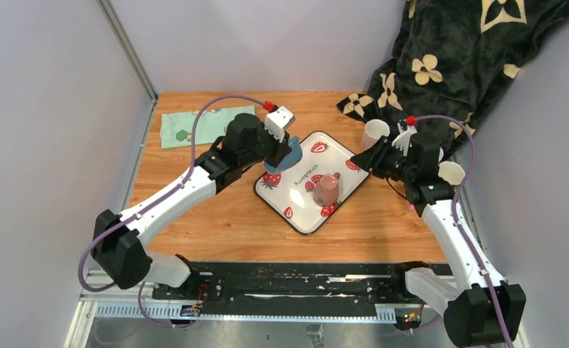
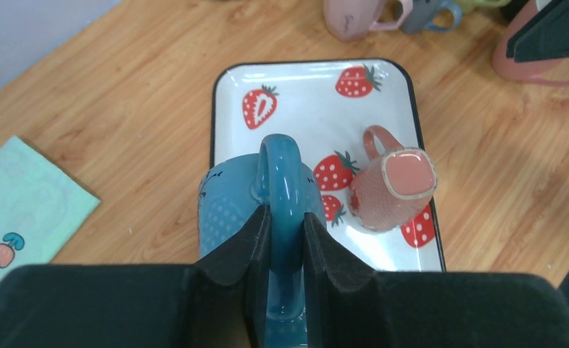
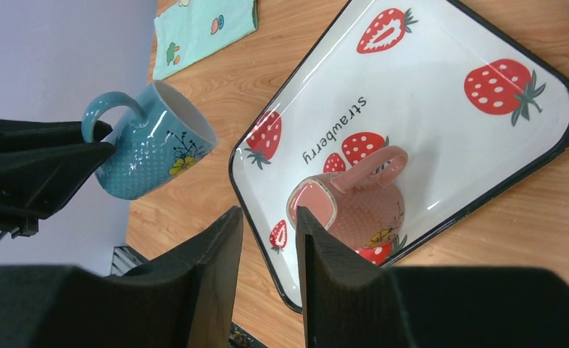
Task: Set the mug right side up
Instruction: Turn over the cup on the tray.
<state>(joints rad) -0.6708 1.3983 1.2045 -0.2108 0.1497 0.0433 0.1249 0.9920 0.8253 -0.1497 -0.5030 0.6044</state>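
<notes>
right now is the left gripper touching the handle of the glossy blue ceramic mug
Touching: left wrist view shows the left gripper fingers pinching the mug handle.

Wooden table [image 1: 368, 225] bears a strawberry tray [image 1: 337, 154], green napkin [image 1: 180, 130], dark blanket [image 1: 441, 80].

Pale grey walls [image 1: 49, 109] enclose a light wooden surface [image 1: 383, 232]; a black flower-patterned cloth [image 1: 455, 58] drapes its far right corner.

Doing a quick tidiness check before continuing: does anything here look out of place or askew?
Yes. The pink dotted ceramic mug stands upside down, base up, on the white strawberry-print tray. The blue ceramic mug hangs tilted in the air beside the tray, pinched by its handle in the left gripper.
</notes>
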